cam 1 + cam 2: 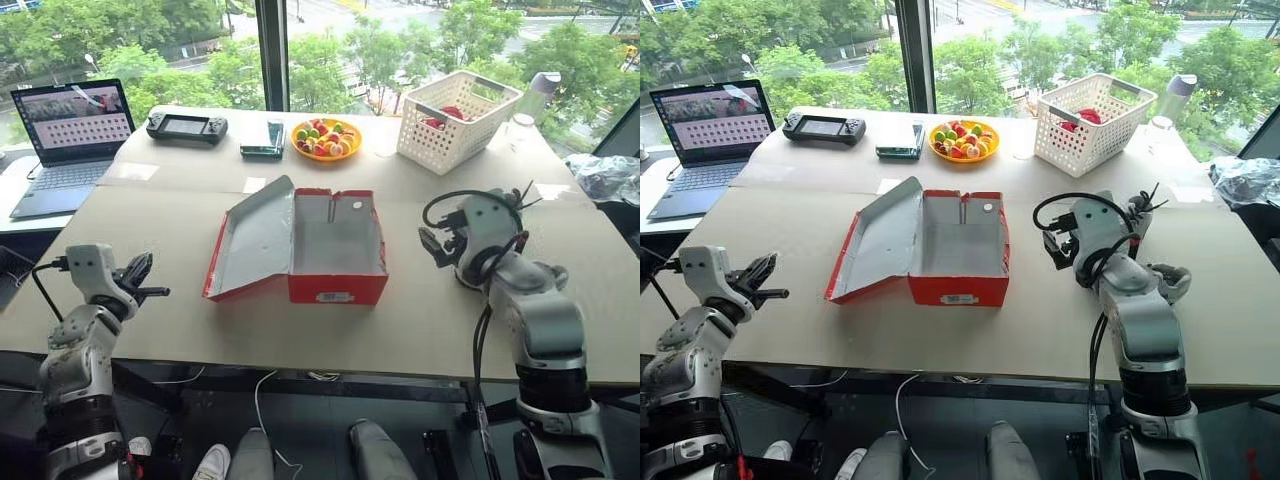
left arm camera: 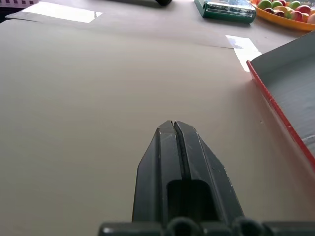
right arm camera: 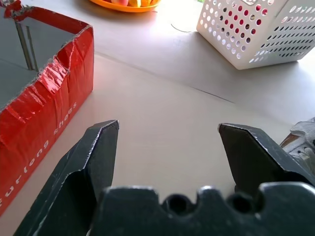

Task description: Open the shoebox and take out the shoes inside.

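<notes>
The red shoebox (image 1: 335, 255) sits in the middle of the table (image 1: 180, 215), lid (image 1: 252, 238) flopped open toward nine o'clock; its long side runs from twelve to six; the grey inside looks bare, and no shoes can be seen in it. The right gripper (image 3: 167, 140) has its fingers spread wide, holding nothing, near the box's three o'clock side; the left gripper (image 2: 173, 135) has its fingers pressed together, further off past the lid at about eight o'clock. The right arm looks nearer, so it would likely reach toward nine o'clock.
</notes>
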Controlling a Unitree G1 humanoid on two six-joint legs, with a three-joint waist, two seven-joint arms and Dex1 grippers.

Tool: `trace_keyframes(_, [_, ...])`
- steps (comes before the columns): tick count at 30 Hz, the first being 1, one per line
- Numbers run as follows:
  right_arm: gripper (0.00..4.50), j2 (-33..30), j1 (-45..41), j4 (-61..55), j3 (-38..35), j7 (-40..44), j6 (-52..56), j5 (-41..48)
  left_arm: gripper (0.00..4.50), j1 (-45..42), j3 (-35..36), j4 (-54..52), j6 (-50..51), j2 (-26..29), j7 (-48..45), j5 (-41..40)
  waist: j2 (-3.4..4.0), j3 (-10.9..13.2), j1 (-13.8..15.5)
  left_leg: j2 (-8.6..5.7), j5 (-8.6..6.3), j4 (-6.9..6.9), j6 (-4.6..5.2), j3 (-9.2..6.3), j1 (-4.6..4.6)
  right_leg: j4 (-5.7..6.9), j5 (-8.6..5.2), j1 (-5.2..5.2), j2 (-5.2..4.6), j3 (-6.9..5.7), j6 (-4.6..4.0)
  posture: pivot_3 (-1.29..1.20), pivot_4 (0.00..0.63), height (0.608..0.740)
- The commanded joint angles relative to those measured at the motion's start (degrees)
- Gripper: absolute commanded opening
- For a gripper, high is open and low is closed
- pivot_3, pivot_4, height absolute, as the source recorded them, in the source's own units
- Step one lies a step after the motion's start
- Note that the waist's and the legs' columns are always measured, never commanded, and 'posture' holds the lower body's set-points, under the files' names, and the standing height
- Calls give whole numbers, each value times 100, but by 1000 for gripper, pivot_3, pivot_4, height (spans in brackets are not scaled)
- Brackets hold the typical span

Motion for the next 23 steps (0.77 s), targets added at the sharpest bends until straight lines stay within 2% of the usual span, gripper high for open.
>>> trace_keyframes(1, [3875,195,448,348,41,-396,-889,-331,0,78,235,-166,-366,-171,472,-29,-3,-2,6,0,0,1,0,0,0,-1,0,2,0,-1,0,0,150,725])
trace_keyframes(4, [3875,437,814,650,-78,-516,-1479,-305,0,87,265,-104,-594,-290,696,-8,-6,-4,9,1,0,1,0,0,-1,-16,0,13,-1,-1,0,0,150,725])
trace_keyframes(9, [3875,521,1006,869,8,-524,-1772,-384,0,143,212,-55,-686,-258,676,-75,-6,-4,-9,0,0,0,-1,2,-5,-18,3,11,-1,0,3,0,150,725])
trace_keyframes(23, [3875,609,1071,1127,1,-624,-2043,-478,0,17,23,-46,-707,-430,666,-189,-6,-4,-11,1,0,-2,-1,2,-3,-22,3,13,-1,-1,1,0,150,725])
